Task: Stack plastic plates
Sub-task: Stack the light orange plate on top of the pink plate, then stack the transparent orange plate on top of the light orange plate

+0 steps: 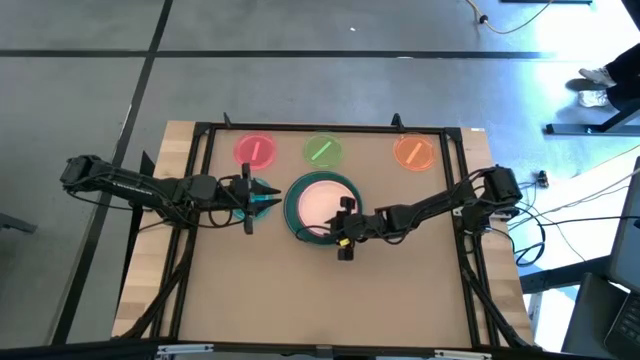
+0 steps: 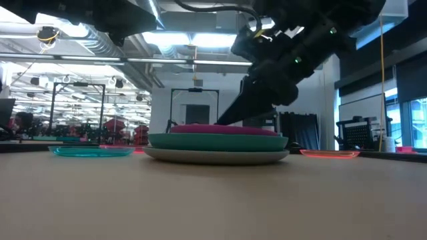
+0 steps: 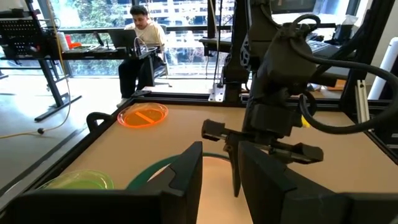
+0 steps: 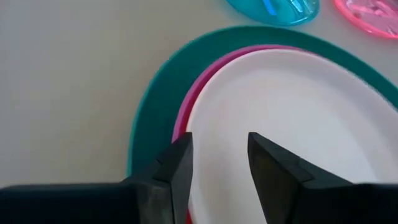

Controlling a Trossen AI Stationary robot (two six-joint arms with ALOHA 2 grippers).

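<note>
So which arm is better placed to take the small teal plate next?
Probably the left: its hand hovers at the small translucent teal plastic plate, while the right hand is over the pink-topped plate stack.

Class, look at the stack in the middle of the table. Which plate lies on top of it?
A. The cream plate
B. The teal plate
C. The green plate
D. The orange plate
A: the right wrist view shows the cream plate lying uppermost, over the pink plate, with the teal plate beneath them.
</note>
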